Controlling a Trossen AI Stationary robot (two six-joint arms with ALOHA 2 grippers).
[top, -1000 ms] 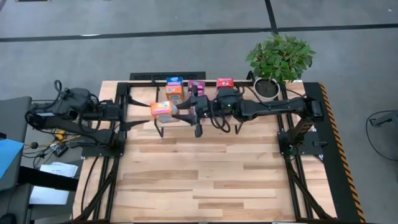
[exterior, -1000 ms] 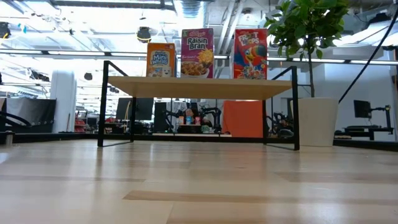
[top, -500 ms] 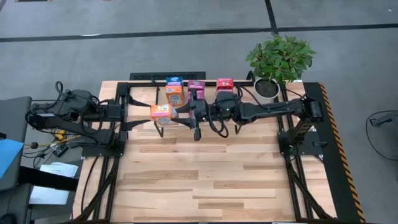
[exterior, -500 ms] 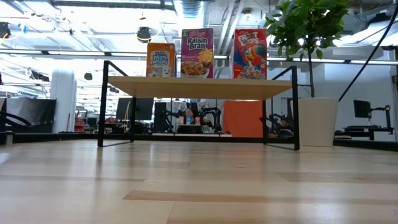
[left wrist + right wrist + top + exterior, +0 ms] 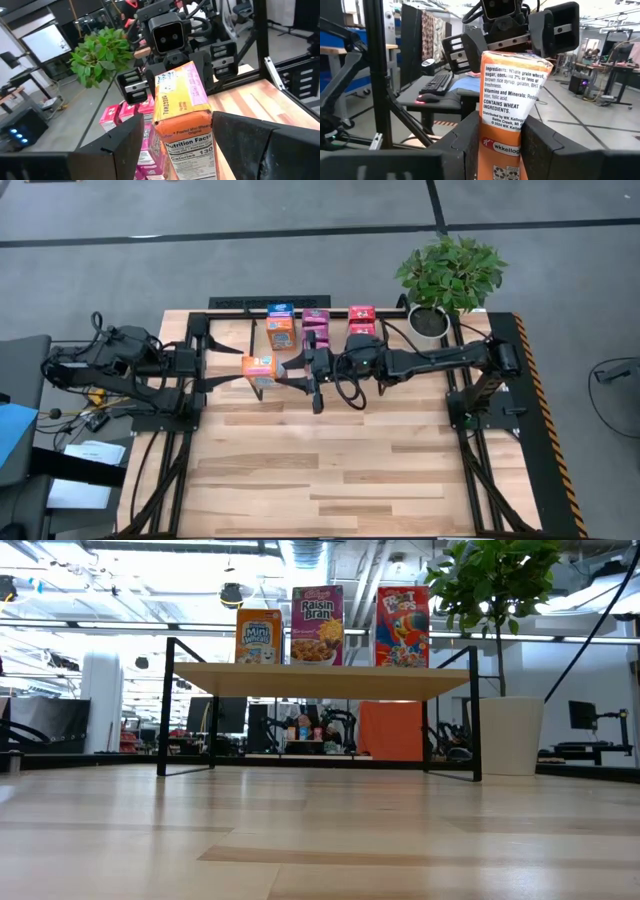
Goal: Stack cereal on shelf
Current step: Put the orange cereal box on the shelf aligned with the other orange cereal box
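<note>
Wooden tabletop (image 5: 340,470), shelf (image 5: 320,680) at its far edge. Right gripper (image 5: 292,367) alone clamps one orange cereal box (image 5: 260,364), left gripper open around it, above the shelf's near side. Risk: uncoordinated release drops it. Shelf contact is hidden from every view.

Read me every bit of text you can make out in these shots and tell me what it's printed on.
"Mini Wheats": orange-and-blue box on the shelf.
"Raisin Bran": magenta box.
"Froot Loops": red box.
"Nutrition Facts", "130", "ORIGINAL": held orange box.
"Ingredients: Whole grain wheat", "CONTAINS WHEAT INGREDIENTS", "WK Kellogg": same box.
Its finer print is partly readable: "Vitamins and Minerals", "Distributed by WK Kellogg", "Battle Creek".
</note>
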